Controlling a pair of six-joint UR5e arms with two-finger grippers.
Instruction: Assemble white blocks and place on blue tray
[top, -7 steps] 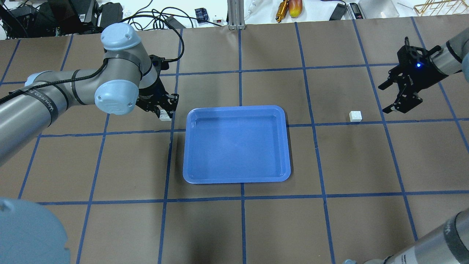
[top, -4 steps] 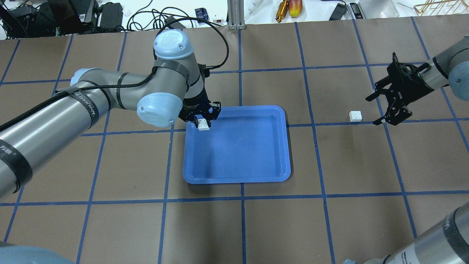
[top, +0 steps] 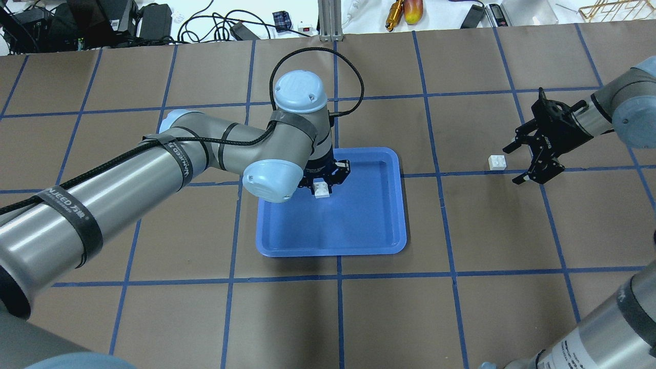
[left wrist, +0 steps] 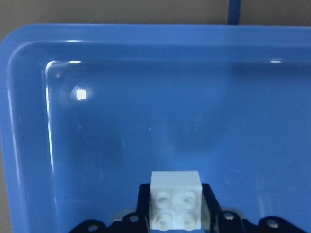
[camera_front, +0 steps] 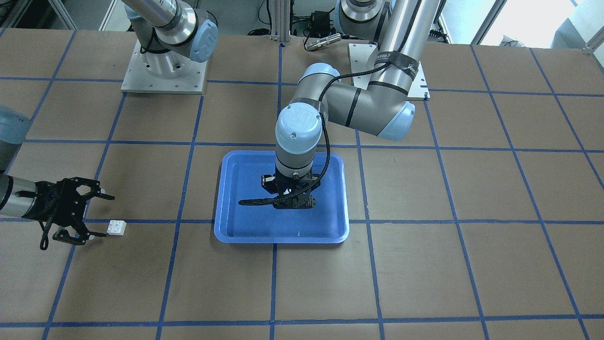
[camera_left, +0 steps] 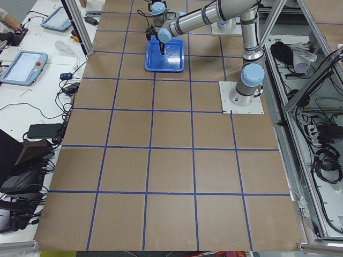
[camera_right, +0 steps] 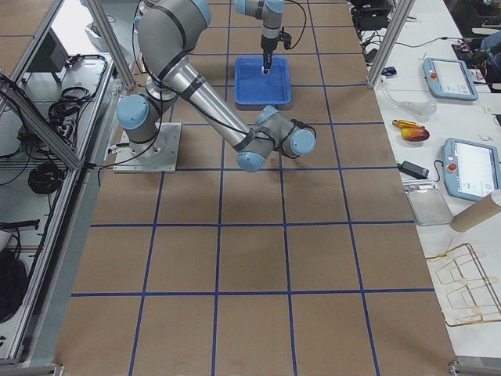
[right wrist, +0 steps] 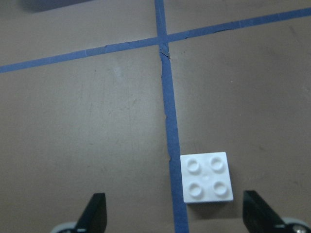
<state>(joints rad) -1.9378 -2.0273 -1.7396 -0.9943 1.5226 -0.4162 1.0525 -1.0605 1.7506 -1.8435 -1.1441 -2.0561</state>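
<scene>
carrying the first white block point(top: 322, 189) pinched in my left gripper point(top: 322, 183), i am now over the far half of the blue tray point(top: 359, 250), near its middle in the overhead view. a second ago that gripper was left of the tray over the table, and a moment later at the tray's far left corner. whether the block touches the tray floor i cannot tell. my left wrist camera shows it studs-up between the fingers.

my right gripper point(top: 511, 165) has come in from the right. its fingers are spread wide, and it sits just right of the second white block point(top: 497, 162). that block has not moved; it lies on the table well right of the tray, touching a blue tape line. in my right wrist view it lies ahead of the fingertips point(right wrist: 95, 213), nearer the right-hand one, not between them.

a black band point(top: 69, 215) round my left arm bears white lettering i cannot read surely; the white print on the right gripper is too small.

the table point(top: 512, 318) is covered in brown paper marked into squares with blue tape. cables point(top: 205, 20) and black boxes crowd its far edge. the side views show aluminium framing and handheld screens point(camera_right: 473, 167) on white benches.
</scene>
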